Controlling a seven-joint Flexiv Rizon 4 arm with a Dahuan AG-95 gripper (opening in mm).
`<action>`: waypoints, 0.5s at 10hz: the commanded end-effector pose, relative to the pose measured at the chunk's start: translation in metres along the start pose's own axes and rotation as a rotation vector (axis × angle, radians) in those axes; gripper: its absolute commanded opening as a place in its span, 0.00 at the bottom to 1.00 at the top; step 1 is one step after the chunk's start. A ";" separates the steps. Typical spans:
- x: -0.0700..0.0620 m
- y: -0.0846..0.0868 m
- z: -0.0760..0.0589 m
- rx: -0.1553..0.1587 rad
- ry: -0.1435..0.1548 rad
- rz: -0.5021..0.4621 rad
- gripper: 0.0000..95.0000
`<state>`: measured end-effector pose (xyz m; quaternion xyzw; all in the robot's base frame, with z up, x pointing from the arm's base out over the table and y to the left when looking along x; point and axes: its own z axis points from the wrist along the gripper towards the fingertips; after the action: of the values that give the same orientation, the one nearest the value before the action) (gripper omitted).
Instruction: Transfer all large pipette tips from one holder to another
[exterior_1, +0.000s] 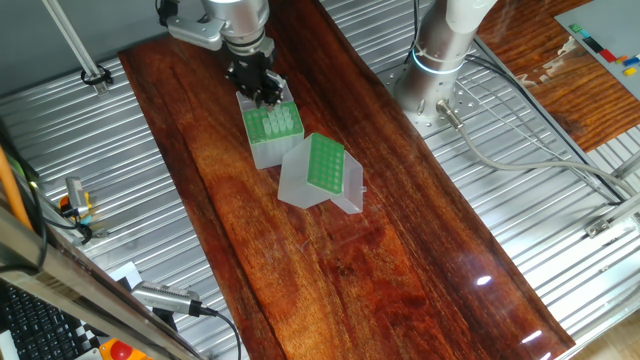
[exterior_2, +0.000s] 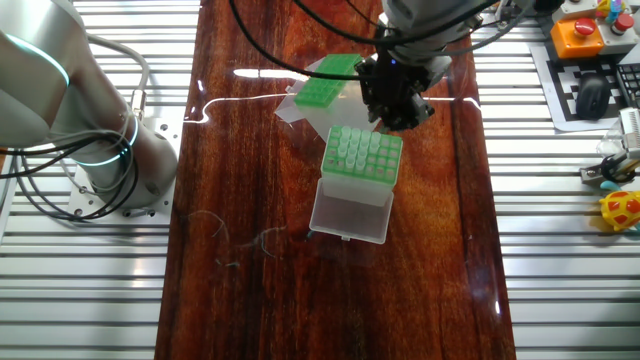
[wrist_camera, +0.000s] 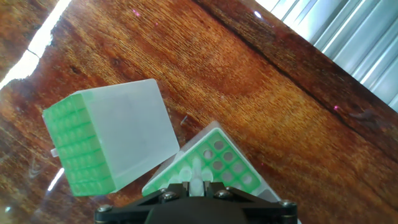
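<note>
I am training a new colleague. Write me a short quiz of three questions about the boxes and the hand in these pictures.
1. True or false: both green-topped boxes stand upright on their bases.
2. The hand hangs over: A) the upright box; B) the box leaning at a slant; C) neither box.
3. Fill in the missing word: the lid of the upright box is ____.

Key
1. False: the tipped box leans at a slant, with its green top facing obliquely up.
2. A
3. open
</note>
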<state>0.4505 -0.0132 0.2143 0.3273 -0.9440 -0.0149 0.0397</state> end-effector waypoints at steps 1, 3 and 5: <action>0.000 0.000 0.000 0.030 0.032 0.044 0.00; 0.000 0.000 0.000 0.035 0.034 0.048 0.00; 0.000 0.000 0.000 0.035 0.034 0.048 0.00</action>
<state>0.4504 -0.0128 0.2143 0.3052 -0.9509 0.0083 0.0499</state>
